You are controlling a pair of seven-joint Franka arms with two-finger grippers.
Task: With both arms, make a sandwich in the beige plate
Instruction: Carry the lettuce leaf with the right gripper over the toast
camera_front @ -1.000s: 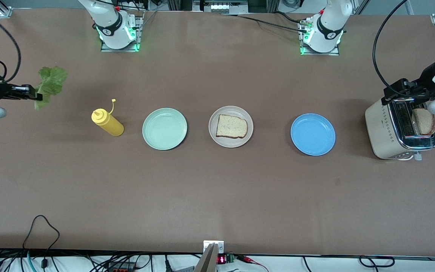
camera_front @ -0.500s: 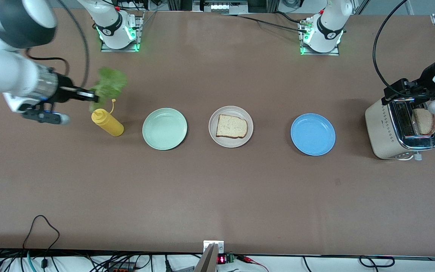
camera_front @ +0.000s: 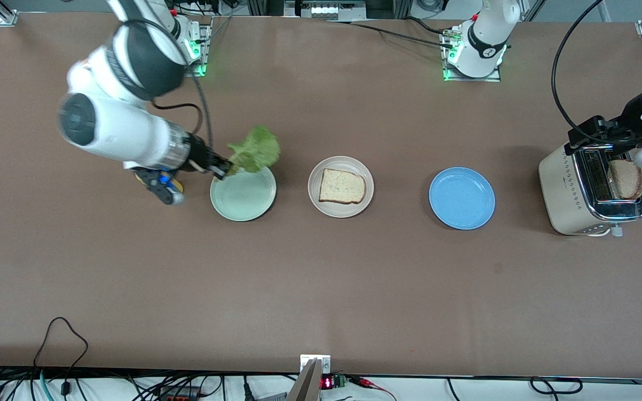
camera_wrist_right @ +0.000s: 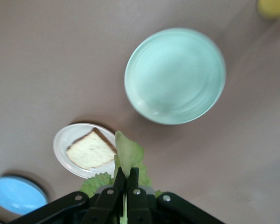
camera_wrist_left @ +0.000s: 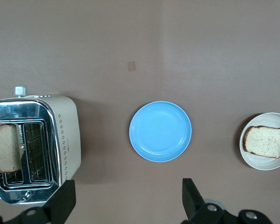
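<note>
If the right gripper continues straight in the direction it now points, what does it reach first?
Probably the round beige plate with the square bread slice. The right gripper, shut on the ruffled green lettuce leaf, points that way over the mint-green plate; height unclear.

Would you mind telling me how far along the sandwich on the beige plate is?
Done: one bread slice lies on the beige plate. In hand: the right gripper, shut on the lettuce leaf, is over the mint-green plate. Left: lettuce onto the bread, then the second slice from the toaster, where the open left gripper hovers.

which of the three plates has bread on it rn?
The beige plate, the middle one of the row: one bread slice lies on it. The mint-green plate and the blue plate hold nothing.
</note>
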